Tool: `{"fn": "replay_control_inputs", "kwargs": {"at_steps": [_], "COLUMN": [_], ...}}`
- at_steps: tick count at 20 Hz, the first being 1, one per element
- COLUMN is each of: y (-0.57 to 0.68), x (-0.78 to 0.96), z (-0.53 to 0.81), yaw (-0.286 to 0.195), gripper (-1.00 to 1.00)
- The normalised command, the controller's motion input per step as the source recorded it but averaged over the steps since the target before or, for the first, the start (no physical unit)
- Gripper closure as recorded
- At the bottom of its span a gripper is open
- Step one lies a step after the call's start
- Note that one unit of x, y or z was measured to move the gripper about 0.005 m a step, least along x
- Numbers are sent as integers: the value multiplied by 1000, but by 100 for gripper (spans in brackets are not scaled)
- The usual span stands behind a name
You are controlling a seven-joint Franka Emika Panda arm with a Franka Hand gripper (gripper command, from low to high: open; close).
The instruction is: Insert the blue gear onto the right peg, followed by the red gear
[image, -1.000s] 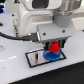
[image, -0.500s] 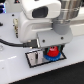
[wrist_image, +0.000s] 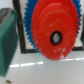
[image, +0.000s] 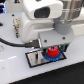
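In the exterior view the arm (image: pixel 47 17) is seen filling the upper half of the frame, its tool (image: pixel 52 46) lowered over the plate (image: pixel 36 60) at lower centre. The red gear (image: pixel 52 52) is seen directly under the tool, stacked on the blue gear (image: pixel 51 58), of which only the toothed rim shows around and below the red one. Both gears sit on the plate's right part as the exterior view shows it; the peg itself is hidden beneath them. The plate lies on the white counter (image: pixel 15 72), and a black cable (image: pixel 12 43) runs in from the left edge.

In the wrist view the red gear (wrist_image: pixel 54 30) fills most of the frame — its dark centre hole is plainly seen — with the blue gear's (wrist_image: pixel 26 22) teeth showing behind it. A blurred green finger (wrist_image: pixel 8 42) is seen beside the gears.

Whether the tool is spread or pinching the red gear cannot be told — the fingertips are not clearly shown.
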Motion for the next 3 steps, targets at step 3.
{"fn": "replay_control_inputs", "kwargs": {"at_steps": [3], "y": [0], "x": [0], "z": [0], "yaw": [0], "gripper": [-100]}}
